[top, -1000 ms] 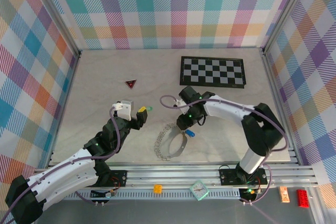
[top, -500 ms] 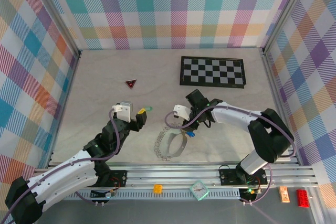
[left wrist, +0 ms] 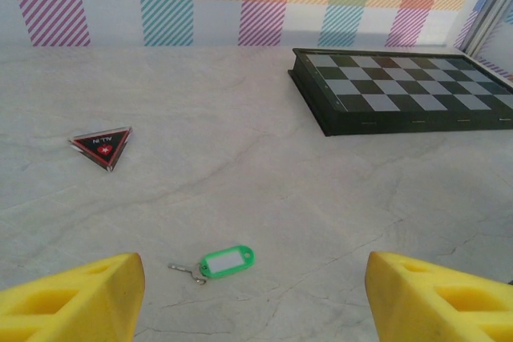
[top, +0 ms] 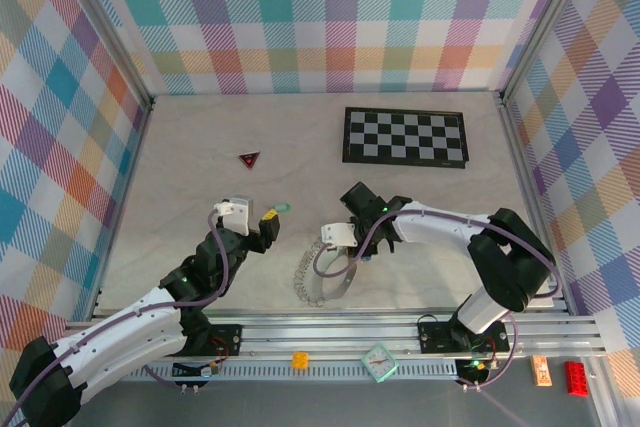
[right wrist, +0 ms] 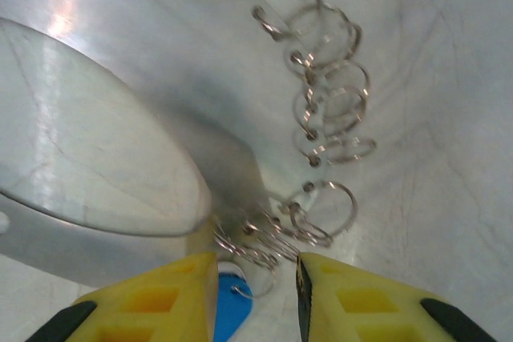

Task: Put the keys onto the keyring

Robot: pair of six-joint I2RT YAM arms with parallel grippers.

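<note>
Left claw [left wrist: 255, 298]: jaws wide apart, bare worktop [left wrist: 321, 198] straight ahead. The only thing in that lane is the mint-green key [left wrist: 227, 261], just past the fingertips. Dark red triangle [left wrist: 102, 146] sits off to the left and the checkerboard [left wrist: 401, 90] at the back right, both well clear. Right claw [right wrist: 255, 298] is boxed in: keyring [right wrist: 104, 174] band close over one finger, chain rings [right wrist: 329, 118] piled ahead, blue key [right wrist: 231, 318] in the slim gap between the jaws. Open worktop beyond the chain.
</note>
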